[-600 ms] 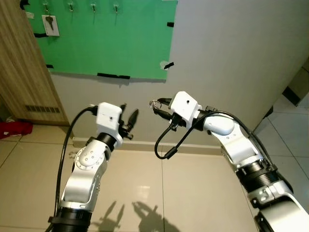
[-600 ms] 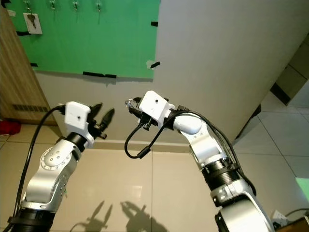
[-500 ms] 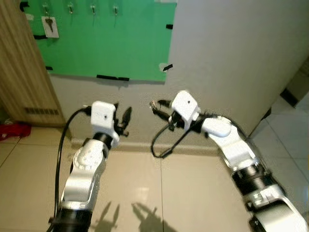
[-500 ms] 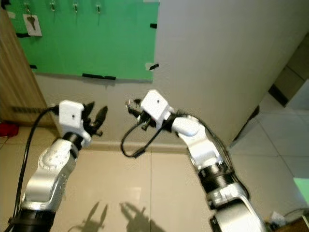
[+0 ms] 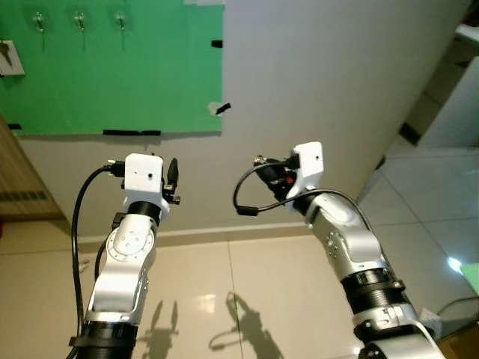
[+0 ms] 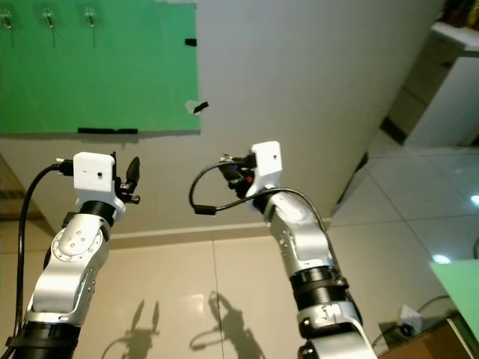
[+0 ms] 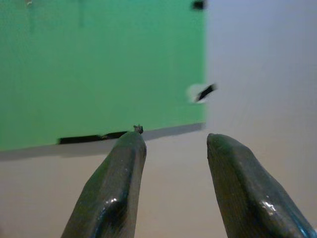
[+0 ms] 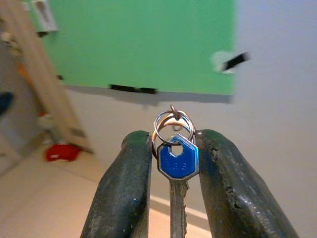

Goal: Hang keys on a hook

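Observation:
A key with a blue head (image 8: 177,158) hangs on silver rings (image 8: 172,125) between my right gripper's fingers; the right gripper (image 5: 263,164) is shut on it, raised in front of the grey wall and pointing left. On the wall, a green board (image 5: 135,75) carries a row of small hooks (image 5: 78,19) along its top. Another key on a white tag (image 5: 4,57) hangs at the board's far left. My left gripper (image 5: 172,172) is held up below the board, open and holding nothing, with a wide gap between its fingers (image 7: 119,163).
A wooden cabinet (image 5: 19,179) stands against the wall on the left, with something red (image 8: 62,151) on the floor by it. A white cabinet (image 5: 460,97) stands on the right. Glossy beige floor tiles (image 5: 224,299) lie below both arms.
The whole picture has shifted, with the green board now further left, so the camera has turned right. Both grippers sit at about the same height as before. The right still holds the key.

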